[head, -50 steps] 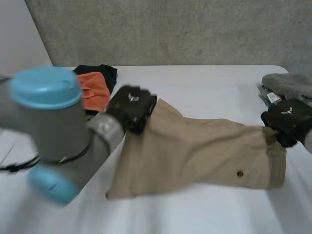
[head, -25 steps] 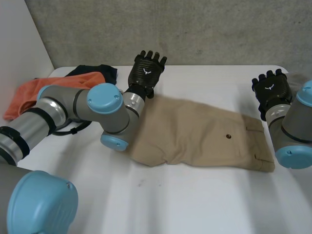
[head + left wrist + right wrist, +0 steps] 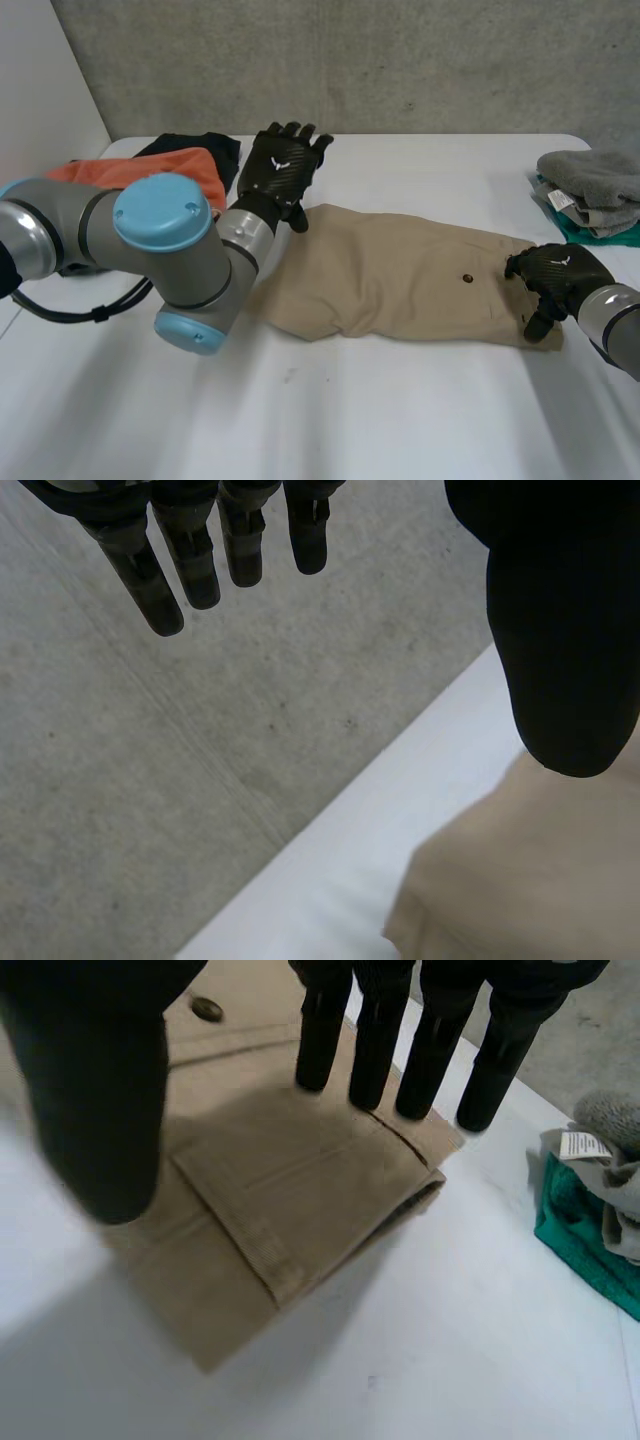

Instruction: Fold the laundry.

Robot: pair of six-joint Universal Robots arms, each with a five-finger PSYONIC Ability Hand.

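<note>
Fingers [image 3: 190, 560] straight on both: left hand [image 3: 280, 170] empty above the beige trousers [image 3: 400, 275], right hand [image 3: 555, 275] empty over their pocket [image 3: 280, 1210].

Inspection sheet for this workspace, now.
Surface: white table.
Job's things: tan trousers lying flat across the middle; orange cloth and black cloth heaped at the far left.
Clutter: folded pile, grey on teal, at the far right edge.
Hands: left hand open, at the trousers' left end; right hand open, fingertips on the pocket end.
Cables: a black one loops loose beneath the left arm.
Surroundings: grey concrete wall behind the table.
</note>
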